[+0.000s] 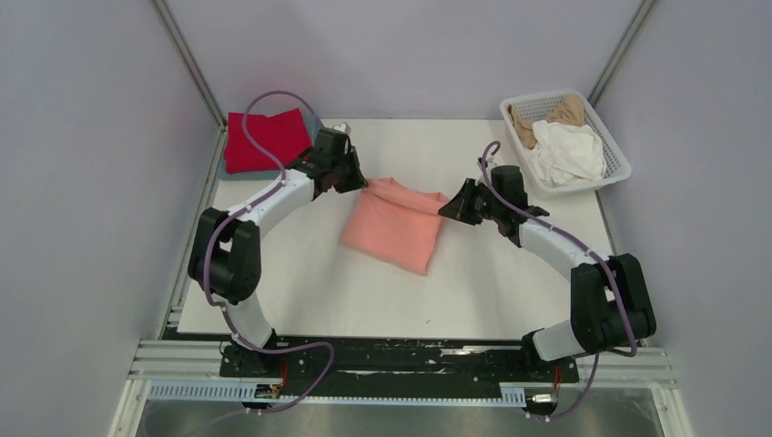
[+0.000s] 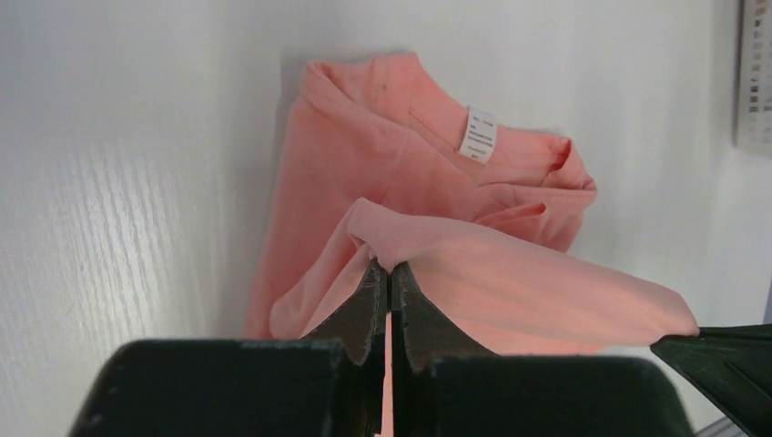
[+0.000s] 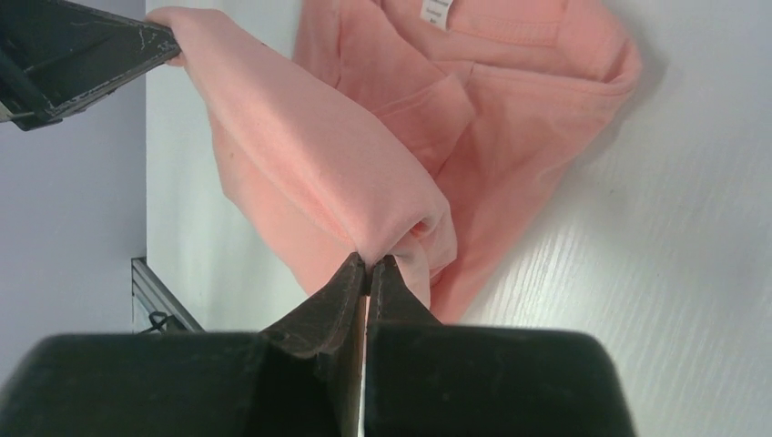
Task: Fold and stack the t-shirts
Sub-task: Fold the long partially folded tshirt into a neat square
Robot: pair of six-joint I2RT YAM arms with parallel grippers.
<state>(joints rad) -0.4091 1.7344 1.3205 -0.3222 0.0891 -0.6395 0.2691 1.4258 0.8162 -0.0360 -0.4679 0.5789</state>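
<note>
The salmon-pink t-shirt (image 1: 393, 225) lies partly folded in the middle of the table, its near edge lifted and stretched between both grippers. My left gripper (image 1: 360, 183) is shut on its left corner, seen in the left wrist view (image 2: 389, 267) pinching the pink cloth (image 2: 510, 273). My right gripper (image 1: 446, 208) is shut on the right corner, seen in the right wrist view (image 3: 367, 262) pinching the cloth (image 3: 319, 155). The collar with its white label (image 2: 478, 135) lies on the table below. A bright red t-shirt (image 1: 264, 138) lies folded on a grey-blue one (image 1: 318, 127) at the back left.
A white lattice basket (image 1: 618, 161) at the back right holds a white shirt (image 1: 568, 153) and a tan shirt (image 1: 557, 113). Grey walls enclose the table on three sides. A black rail (image 1: 391, 357) runs along the near edge by the arm bases.
</note>
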